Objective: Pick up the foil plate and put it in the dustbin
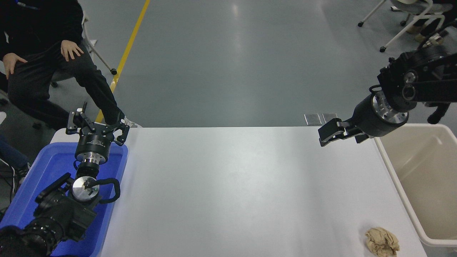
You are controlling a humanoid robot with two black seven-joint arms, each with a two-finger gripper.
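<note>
The foil plate does not show anywhere in the head view. The beige dustbin point(383, 157) stands at the table's right edge, and the part of its inside that I can see is bare. My right gripper point(330, 135) hangs over the table's far right corner, just left of the dustbin's rim, pointing left and down with nothing visible in it. It is seen side-on. My left gripper point(97, 125) is parked at the lower left over the blue tub, open and empty.
A blue plastic tub point(117, 175) sits at the table's left edge under my left arm. A crumpled tan paper ball point(382, 242) lies near the front right corner. A person point(53, 64) sits beyond the far left corner.
</note>
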